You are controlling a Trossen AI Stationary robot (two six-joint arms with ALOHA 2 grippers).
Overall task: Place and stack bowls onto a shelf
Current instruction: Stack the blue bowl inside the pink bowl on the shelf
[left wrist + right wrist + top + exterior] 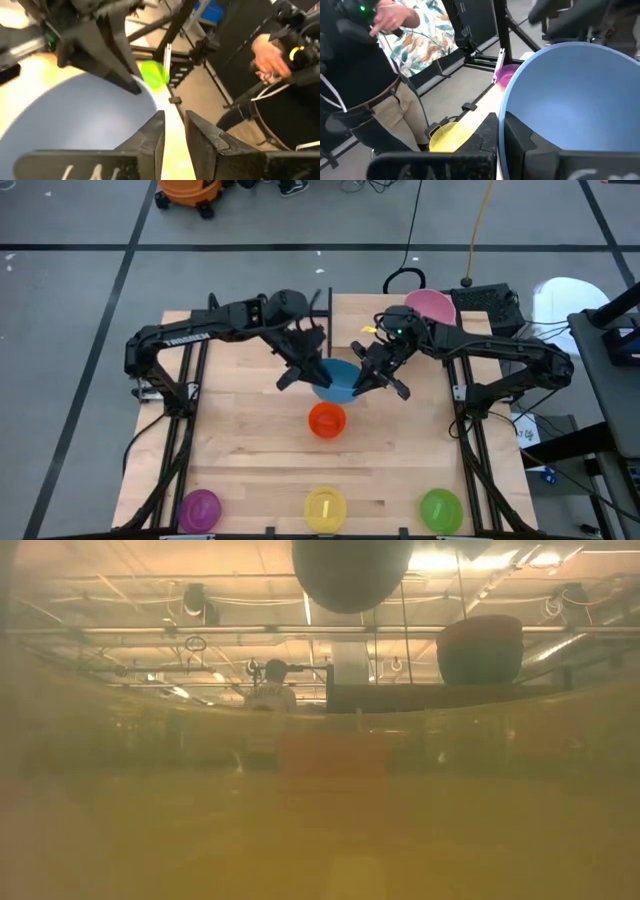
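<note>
Both grippers meet at the blue bowl [337, 380].
Right gripper [372, 377] pinches its rim; left gripper [303, 372] stands parted just beside; red bowl [326, 420] near.

High cam overhead; low cam hazy; wrists share blue bowl [75, 115].

Light-wood table [250, 450]: orange bowl [327, 420] centre; purple bowl [200, 509], yellow bowl [325, 508], green bowl [441, 509] along near edge.

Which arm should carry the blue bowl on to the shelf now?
Probably the right. The right end effector is shut on the blue bowl rim, while the left end effector stands open beside it.
</note>
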